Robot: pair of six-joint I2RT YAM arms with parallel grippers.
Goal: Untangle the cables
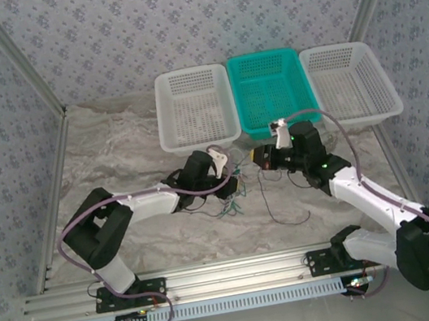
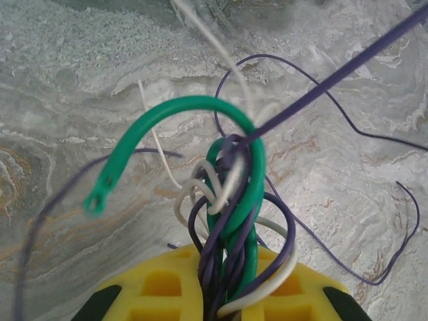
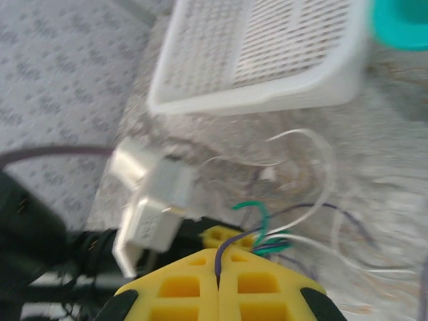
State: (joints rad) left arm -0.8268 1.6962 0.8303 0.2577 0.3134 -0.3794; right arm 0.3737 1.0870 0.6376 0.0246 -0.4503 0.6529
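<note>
From above, the cables [image 1: 228, 203] lie bunched on the surface [image 1: 129, 142] between both arms. In the left wrist view, the left end effector [image 2: 227, 274] is closed tight on green, purple and white cables. The right wrist view is blurry, but the right end effector [image 3: 219, 281] seems closed on one purple cable [image 3: 219, 257].

Thin green, purple and white cables [image 2: 235, 200] knot together at the middle of the bench [image 1: 130, 150], one dark strand trailing nearward.
</note>
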